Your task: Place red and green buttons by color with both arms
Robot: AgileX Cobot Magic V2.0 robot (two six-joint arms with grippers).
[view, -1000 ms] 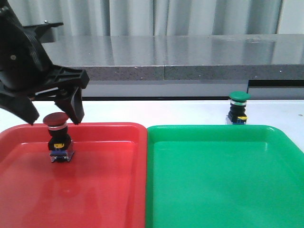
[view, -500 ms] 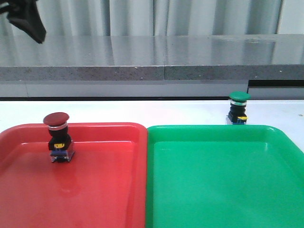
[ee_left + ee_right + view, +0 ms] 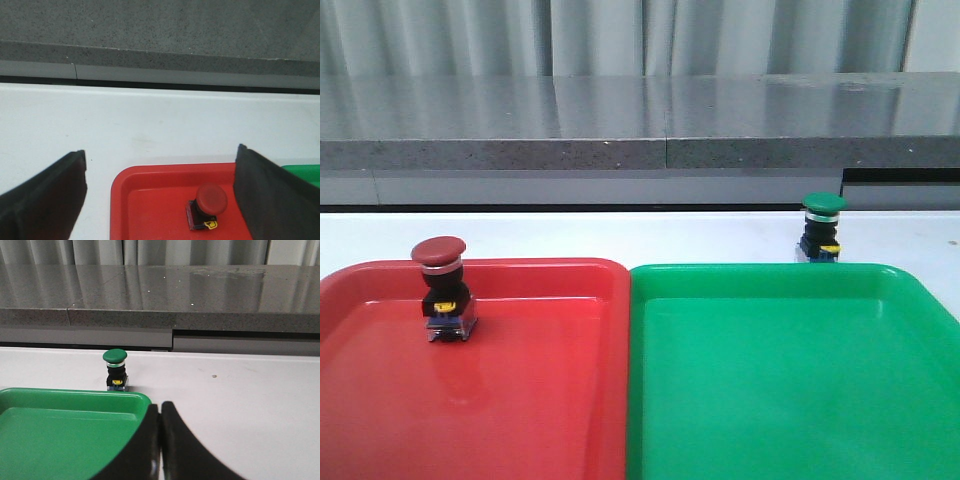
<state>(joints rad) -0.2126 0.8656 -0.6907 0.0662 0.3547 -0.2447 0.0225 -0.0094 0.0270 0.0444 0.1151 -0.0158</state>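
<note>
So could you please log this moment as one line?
red button: upright in red tray | green button: on table behind green tray | left gripper: open, empty | right gripper: shut, empty

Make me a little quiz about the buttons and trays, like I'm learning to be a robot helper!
1. True or false: the red button stands in the red tray.
2. Where is the green button? A) in the green tray B) on the white table behind it C) in the red tray
3. Fill in: the left gripper is ____, the right gripper is ____.

Key: 1 true; 2 B; 3 open, shut.
</note>
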